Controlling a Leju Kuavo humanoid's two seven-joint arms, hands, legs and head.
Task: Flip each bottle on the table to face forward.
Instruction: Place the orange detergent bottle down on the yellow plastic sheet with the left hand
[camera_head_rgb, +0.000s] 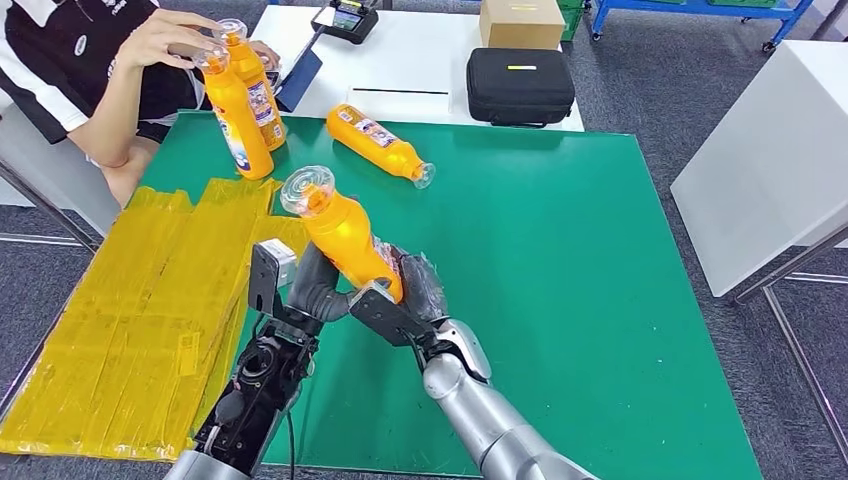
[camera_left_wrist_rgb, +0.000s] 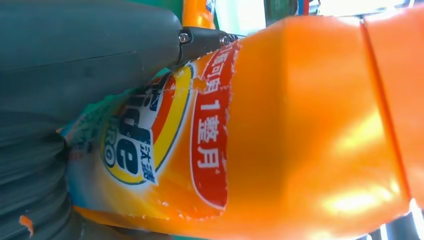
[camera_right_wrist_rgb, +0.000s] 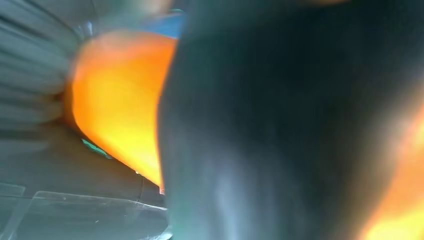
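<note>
Green bench under your arms: both hands grip one orange bottle, tilted, cap up. Your left hand wraps its lower body; your right hand has its fingers pressed around the base. Beyond them lies a second bottle; a person holds two more.

left hand gripping, right hand gripping, arms converging

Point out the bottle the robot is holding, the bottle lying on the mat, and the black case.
held bottle (camera_head_rgb: 345, 235), head view, orange body below the neck.
lying bottle (camera_head_rgb: 375, 141), head view, middle of its body.
black case (camera_head_rgb: 519, 83), head view, top face.
</note>
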